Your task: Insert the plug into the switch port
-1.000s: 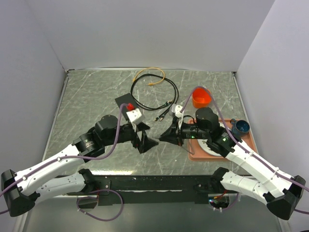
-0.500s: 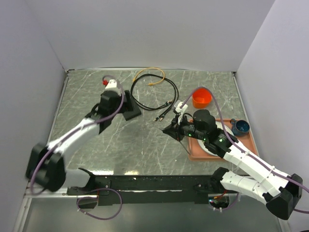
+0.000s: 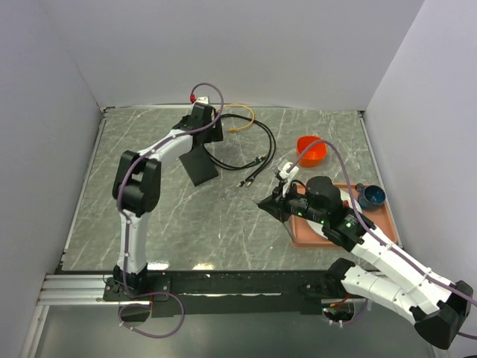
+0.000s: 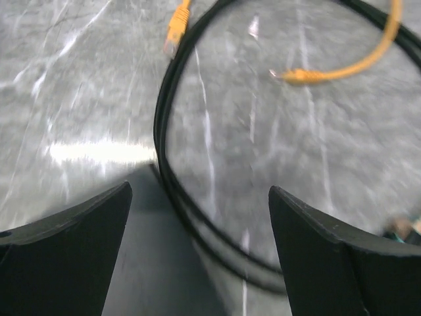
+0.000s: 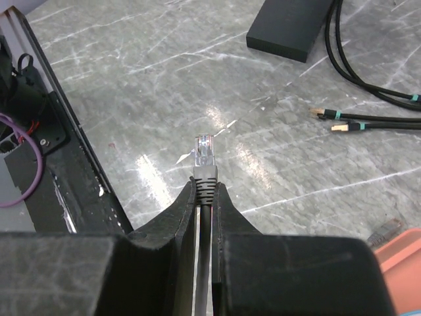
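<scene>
The switch (image 3: pixel 198 165) is a flat black box lying at the back left of the table; it also shows in the right wrist view (image 5: pixel 290 26). My right gripper (image 3: pixel 270 205) is shut on the plug (image 5: pixel 204 153), a clear connector with a grey boot, which sticks out past the fingertips above the bare table, well to the right of the switch. My left gripper (image 3: pixel 211 136) is stretched to the back, just beyond the switch, with its jaws wide open and empty (image 4: pixel 199 188) over a black cable loop (image 4: pixel 172 197). The switch's sockets do not show.
An orange cable (image 3: pixel 240 113) and the black cable loop (image 3: pixel 262 140) lie at the back; gold-tipped cable ends (image 5: pixel 335 120) lie right of the switch. An orange bowl (image 3: pixel 311 151), a blue cup (image 3: pixel 371 195) and a salmon tray (image 3: pixel 307 237) sit on the right.
My left arm has swung from the front centre, past the switch, out to the back of the table. My right gripper has drifted slightly right and back, still holding the plug.
</scene>
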